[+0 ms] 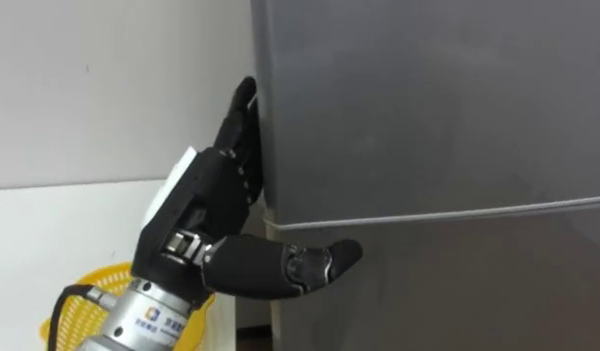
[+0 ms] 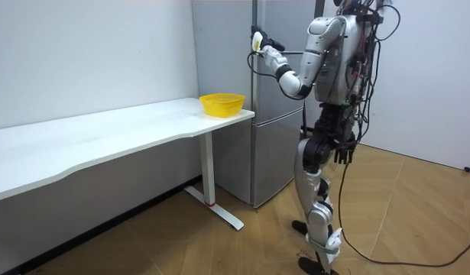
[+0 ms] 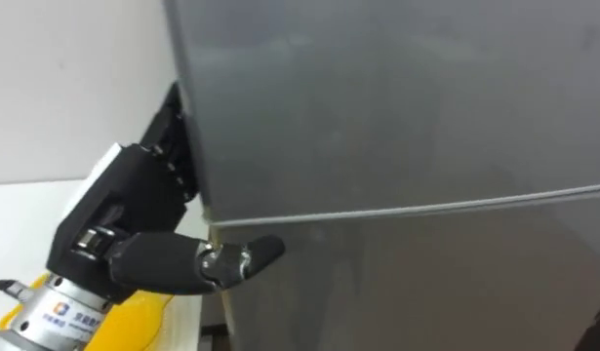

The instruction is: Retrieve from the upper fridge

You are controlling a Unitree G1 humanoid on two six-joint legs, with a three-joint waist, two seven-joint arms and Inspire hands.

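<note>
So the robot's parked right in front of a grey fridge [image 2: 277, 107], at the end of a white table [image 1: 46, 234], with its left arm raised to the fridge's left-hand corner. The upper door [image 1: 426, 107] is shut, so whatever's inside can't be seen. The left hand [image 1: 207, 195] straddles that corner. Its fingers [image 1: 243, 127] run pretty much straight up the side of the fridge, lying flat against it just beside the upper door's edge. The thumb [image 1: 314, 263] sticks out sideways across the front, well spread from the rest. The thumb seems to sit just under the thin seam [image 1: 456, 213] between the two doors, but it's in front of the upper door, not the lower one. Nothing is held or pinched as far as I can see; it's a flat, splayed hand resting on the corner. There's a yellow basket [image 1: 80, 297] on the table just below the left wrist. The right hand [image 2: 343, 155] hangs down by the hip in the room view, and it's too small there to tell how it's set.
</note>
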